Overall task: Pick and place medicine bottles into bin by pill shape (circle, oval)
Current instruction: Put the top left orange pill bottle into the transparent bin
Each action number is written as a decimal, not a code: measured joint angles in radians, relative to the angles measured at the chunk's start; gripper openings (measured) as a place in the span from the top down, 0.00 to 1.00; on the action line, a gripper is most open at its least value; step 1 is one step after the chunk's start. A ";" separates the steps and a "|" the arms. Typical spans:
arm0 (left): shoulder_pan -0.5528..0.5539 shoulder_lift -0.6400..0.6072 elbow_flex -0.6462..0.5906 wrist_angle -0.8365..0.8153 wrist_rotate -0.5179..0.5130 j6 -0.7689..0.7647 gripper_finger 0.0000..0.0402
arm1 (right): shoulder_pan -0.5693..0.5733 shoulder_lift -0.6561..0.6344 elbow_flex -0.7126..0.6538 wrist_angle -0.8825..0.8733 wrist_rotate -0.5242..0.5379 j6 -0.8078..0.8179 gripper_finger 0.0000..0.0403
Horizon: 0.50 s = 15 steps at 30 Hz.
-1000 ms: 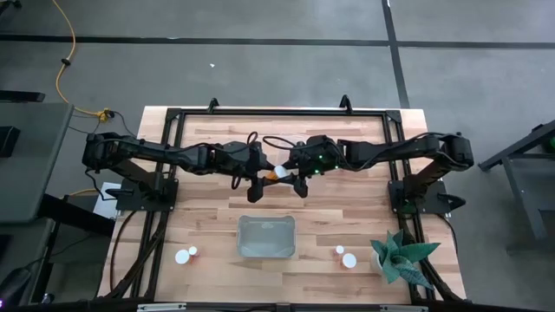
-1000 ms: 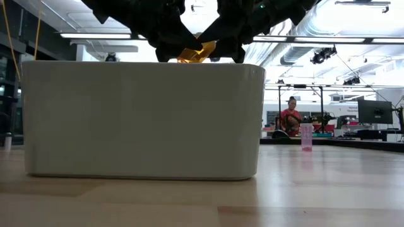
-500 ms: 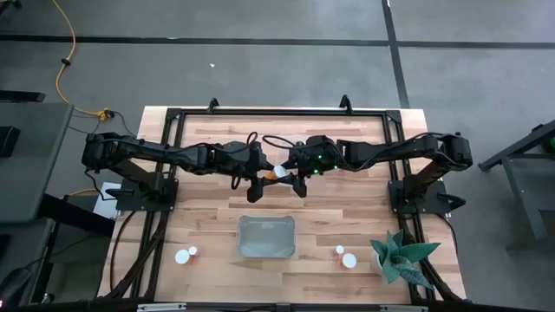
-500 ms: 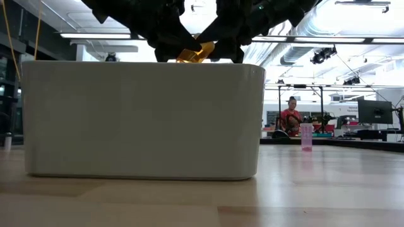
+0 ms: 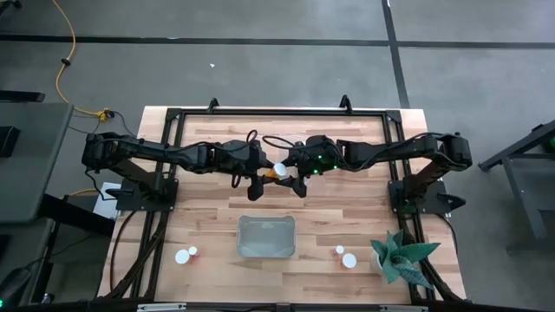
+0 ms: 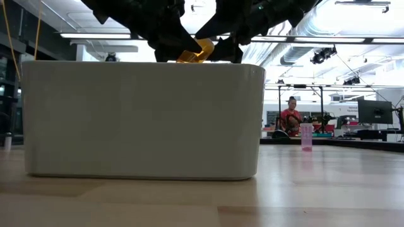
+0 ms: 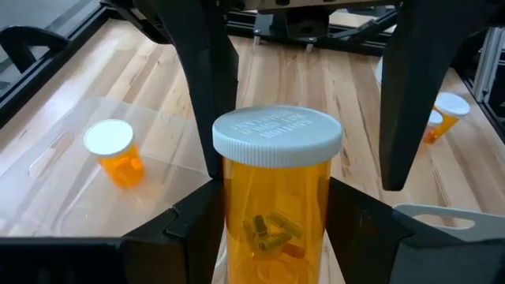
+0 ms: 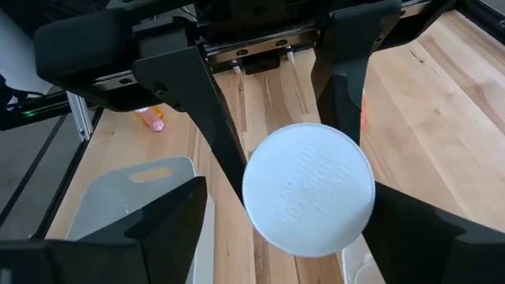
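Sorting barely begun, one bottle in the air

We see the left hand pinching a medicine bottle of oblong pills above mid-surface, behind the bin. The right hand is spread around its cap. Two bottles stand left of the bin and two more right. Whether anything lies inside the bin, we cannot tell.

You see a grey floor crossed by dark lines around the wooden tabletop; beyond, ceiling strip lights and what may be desks.
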 joint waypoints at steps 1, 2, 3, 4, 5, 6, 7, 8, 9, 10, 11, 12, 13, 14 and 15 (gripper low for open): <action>0.000 0.000 0.000 0.000 0.000 0.001 0.53 | -0.004 -0.006 0.000 -0.004 -0.004 -0.010 0.24; 0.000 0.000 0.002 0.001 0.000 0.002 0.53 | -0.008 -0.011 0.000 -0.009 -0.006 -0.016 0.24; 0.000 0.000 0.004 0.005 0.000 0.003 0.53 | -0.014 -0.018 0.000 -0.014 -0.008 -0.022 0.24; 0.000 -0.001 0.005 0.011 0.000 0.004 0.53 | -0.021 -0.029 0.000 -0.026 -0.011 -0.033 0.24; 0.000 -0.001 0.006 0.019 0.001 0.006 0.53 | -0.028 -0.038 0.001 -0.035 -0.014 -0.038 0.24; 0.000 -0.002 0.008 0.023 0.001 0.007 0.53 | -0.035 -0.047 0.001 -0.043 -0.017 -0.041 0.24; 0.000 -0.003 0.010 0.035 0.007 0.009 0.53 | -0.042 -0.056 0.001 -0.058 -0.014 -0.042 0.24; 0.000 -0.004 0.012 0.040 0.003 0.010 0.53 | -0.052 -0.063 0.001 -0.070 -0.019 -0.043 0.24; 0.000 -0.005 0.012 0.044 0.001 0.010 0.53 | -0.058 -0.070 0.001 -0.072 -0.020 -0.044 0.24; 0.001 -0.005 0.012 0.052 0.002 0.010 0.53 | -0.062 -0.076 0.001 -0.078 -0.013 -0.044 0.24; 0.001 -0.005 0.011 0.055 0.001 0.011 0.53 | -0.067 -0.078 0.001 -0.074 -0.013 -0.044 0.24; 0.001 -0.005 0.011 0.059 -0.003 0.019 0.53 | -0.072 -0.081 0.001 -0.076 -0.018 -0.043 0.24; 0.001 -0.004 0.010 0.064 -0.004 0.027 0.53 | -0.072 -0.082 0.001 -0.078 -0.018 -0.042 0.24; 0.001 -0.004 0.010 0.066 -0.003 0.031 0.53 | -0.072 -0.082 0.001 -0.078 -0.016 -0.043 0.24; 0.001 -0.004 0.010 0.067 -0.004 0.032 0.53 | -0.072 -0.083 0.001 -0.078 -0.016 -0.044 0.24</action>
